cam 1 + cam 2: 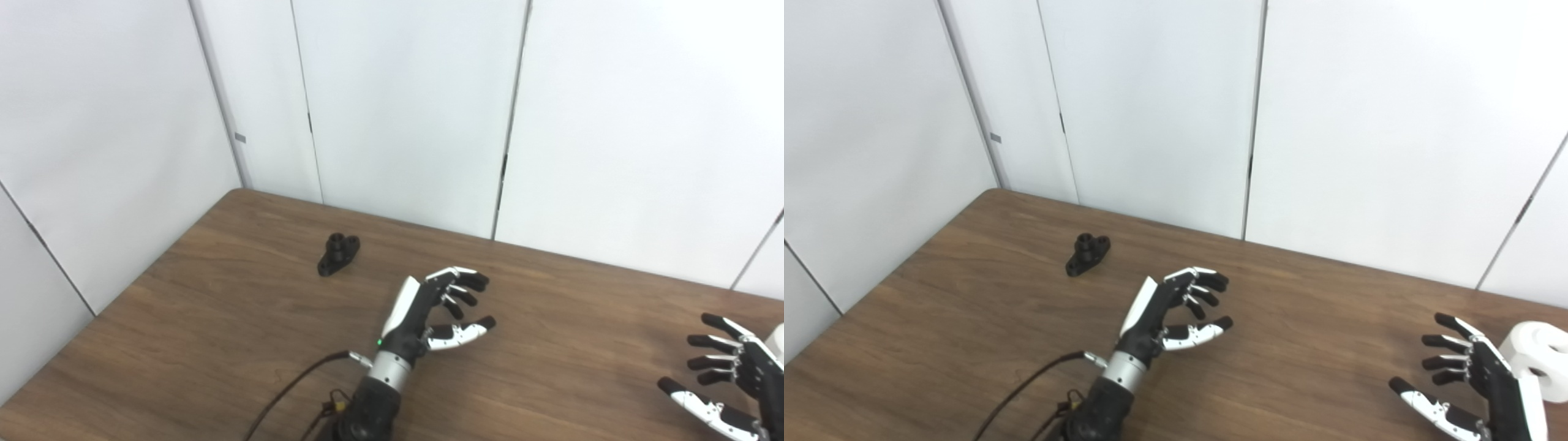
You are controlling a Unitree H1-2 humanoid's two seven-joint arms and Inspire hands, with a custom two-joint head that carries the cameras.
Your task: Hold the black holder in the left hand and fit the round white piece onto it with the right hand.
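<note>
Neither part is picked up yet, so the task looks to be at its start. The left hand (438, 309) hangs with fingers apart, holding nothing; the black holder (338, 253) lies on the table (551, 343), well beyond it to its left. The right hand (1470, 380) is also spread and holds nothing, with the round white piece (1534, 361) just behind it. Next, the left hand likely must reach the holder.

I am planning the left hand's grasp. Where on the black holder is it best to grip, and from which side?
Probably the flat flange of the black holder, pinched across its narrow width from above. It lies flat on the table, and its raised round boss should stay free. The open left hand is apart from it.
</note>
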